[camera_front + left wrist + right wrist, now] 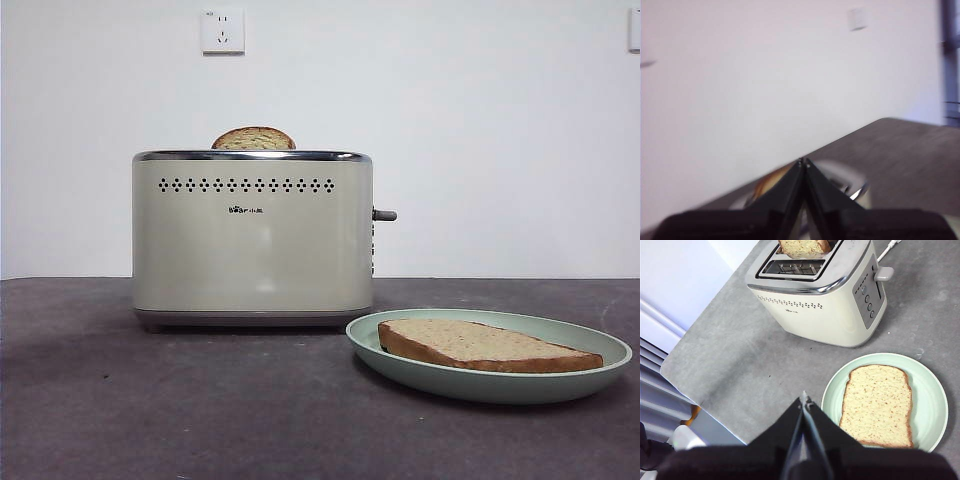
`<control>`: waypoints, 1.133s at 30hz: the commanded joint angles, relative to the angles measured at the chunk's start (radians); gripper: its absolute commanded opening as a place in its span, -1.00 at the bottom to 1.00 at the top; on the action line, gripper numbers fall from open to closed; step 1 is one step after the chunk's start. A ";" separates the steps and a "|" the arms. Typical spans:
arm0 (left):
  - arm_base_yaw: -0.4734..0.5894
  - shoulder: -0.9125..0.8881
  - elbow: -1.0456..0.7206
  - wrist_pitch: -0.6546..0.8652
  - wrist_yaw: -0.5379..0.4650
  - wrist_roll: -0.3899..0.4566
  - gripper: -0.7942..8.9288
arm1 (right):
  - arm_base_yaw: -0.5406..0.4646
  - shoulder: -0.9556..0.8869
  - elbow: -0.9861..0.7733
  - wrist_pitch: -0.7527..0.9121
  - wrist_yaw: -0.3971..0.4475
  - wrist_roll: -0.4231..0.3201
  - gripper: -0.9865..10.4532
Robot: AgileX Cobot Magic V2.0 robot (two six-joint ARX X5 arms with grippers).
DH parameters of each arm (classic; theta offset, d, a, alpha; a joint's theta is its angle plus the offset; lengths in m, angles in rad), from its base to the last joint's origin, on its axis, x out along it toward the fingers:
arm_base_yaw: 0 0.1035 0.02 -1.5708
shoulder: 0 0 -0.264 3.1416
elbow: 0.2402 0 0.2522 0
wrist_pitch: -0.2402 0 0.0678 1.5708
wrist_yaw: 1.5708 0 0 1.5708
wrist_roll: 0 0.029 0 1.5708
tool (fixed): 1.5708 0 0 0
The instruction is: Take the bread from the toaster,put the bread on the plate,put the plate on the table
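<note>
The bread (480, 345) lies flat on the mint green plate (480, 385), which rests on the table (150, 400) to the right of the toaster (250, 250). The right wrist view shows the same bread (877, 405), plate (935, 405) and toaster (825, 315) from above. My right gripper (804, 399) is shut and empty, high above the table beside the plate's rim. My left gripper (803, 162) is shut and empty; its view is blurred, with the toaster top dimly behind the jaws. Neither gripper shows in the front view.
A second, similar slice (253, 139) stands in the toaster's rear slot and shows in the right wrist view (802, 246); the front slot (790, 267) is empty. The grey lever (385, 215) sticks out toward the plate. A wall socket (222, 30) is behind. The table edge (685, 385) lies nearby.
</note>
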 commanded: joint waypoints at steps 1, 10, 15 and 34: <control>0.051 -0.162 -0.213 0.047 -0.063 -0.058 -0.84 | 0.002 0.000 0.001 0.002 0.002 -0.007 -0.83; 0.132 -0.587 -0.618 0.040 -0.210 -0.187 -0.84 | 0.002 0.000 0.001 0.002 0.002 -0.007 -0.83; 0.144 -0.616 -0.729 0.036 -0.223 -0.234 -0.84 | 0.002 -0.001 0.001 0.002 0.002 -0.007 -0.83; 0.145 -0.615 -0.730 -0.170 -0.274 -0.232 -0.84 | 0.001 0.001 0.001 0.002 0.003 -0.007 -0.83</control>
